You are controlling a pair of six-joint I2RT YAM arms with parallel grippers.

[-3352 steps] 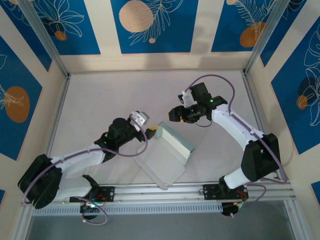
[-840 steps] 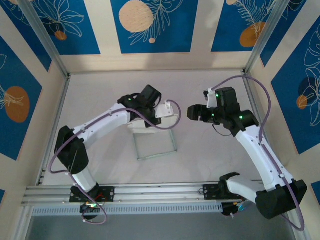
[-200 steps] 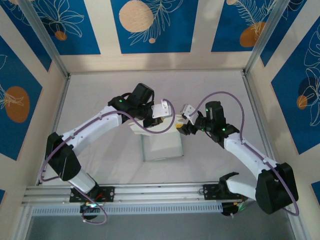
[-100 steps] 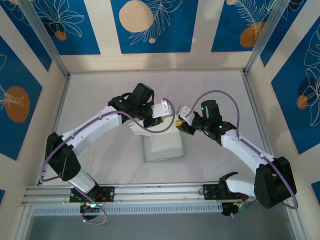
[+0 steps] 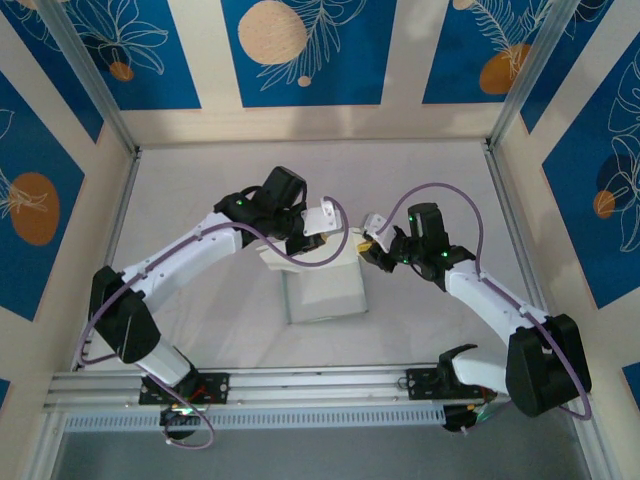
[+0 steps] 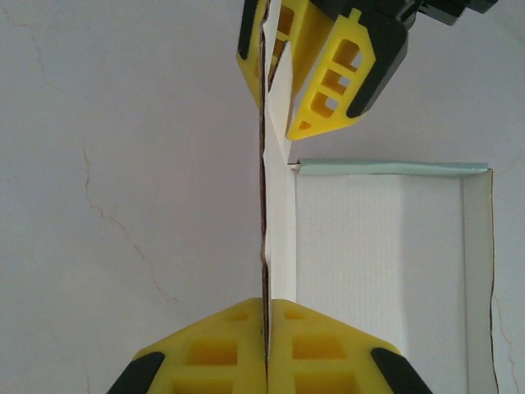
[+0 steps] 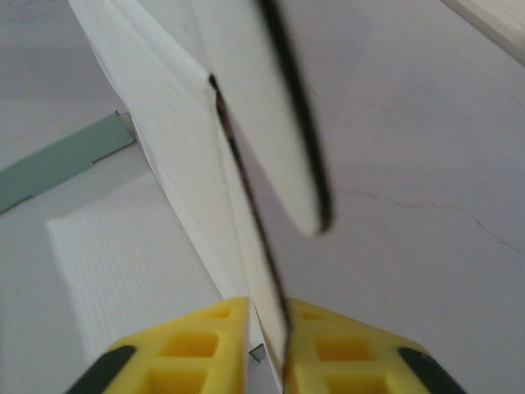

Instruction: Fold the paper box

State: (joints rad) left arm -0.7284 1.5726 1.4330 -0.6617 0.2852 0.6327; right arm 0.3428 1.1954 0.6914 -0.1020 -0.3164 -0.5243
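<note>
Table (image 5: 200,200): pale grey-white, matte, w/ hairline cracks. Walls (image 5: 405,60): cream w/ blue panels, white leaf outlines, orange discs. Metal posts (image 5: 95,90) stand at the back corners, well beyond the rail (image 5: 320,385), which runs along the near edge w/ both arm bases on it.

Paper box (image 5: 325,295) sits mid-table, straight back from the rail's middle and well apart from it. White face is up: flat, finely ribbed floor, a narrow folded side, and a pale green strip (image 6: 385,167) showing along one end. The wall on the side away from the rail stands upright. It is thin card seen edge-on, cut edge dark brown. A rounded flap rises off it, blurred close up.

L gripper (image 6: 267,361), beyond the box from the rail, has its yellow fingers (image 6: 221,353) pressed together, pinching that upright wall. R gripper (image 7: 269,320), also on the far side from the rail, is narrow, card caught btwn its fingers at the wall's other end.
</note>
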